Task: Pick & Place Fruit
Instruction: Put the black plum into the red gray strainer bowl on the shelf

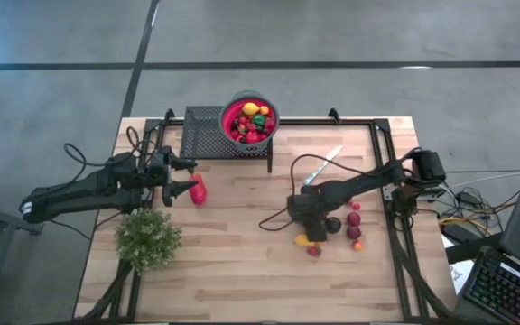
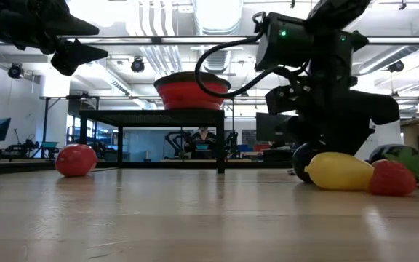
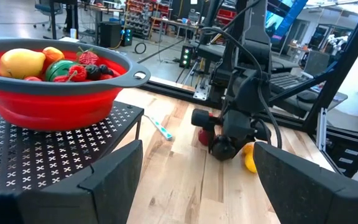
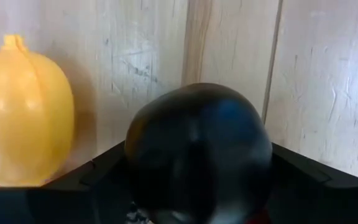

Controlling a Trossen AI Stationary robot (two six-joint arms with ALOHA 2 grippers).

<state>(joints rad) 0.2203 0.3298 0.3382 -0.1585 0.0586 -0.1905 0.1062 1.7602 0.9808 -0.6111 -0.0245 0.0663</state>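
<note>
Two arms, one red bowl (image 1: 250,120) of fruit, seven loose fruits by your right gripper (image 1: 317,226).
Right fingers straddle the dark plum (image 4: 197,152), contact unclear; left gripper (image 1: 184,177) spread, empty; bowl count unreadable.

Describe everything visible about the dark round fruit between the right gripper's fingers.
The dark round fruit is a smooth, glossy, near-black ball, plastic by its sheen, with no stem showing. It sits low on the pale wooden tabletop between the right gripper's two fingers, which flank it closely on both sides. A yellow ribbed toy fruit lies just beside it.
</note>
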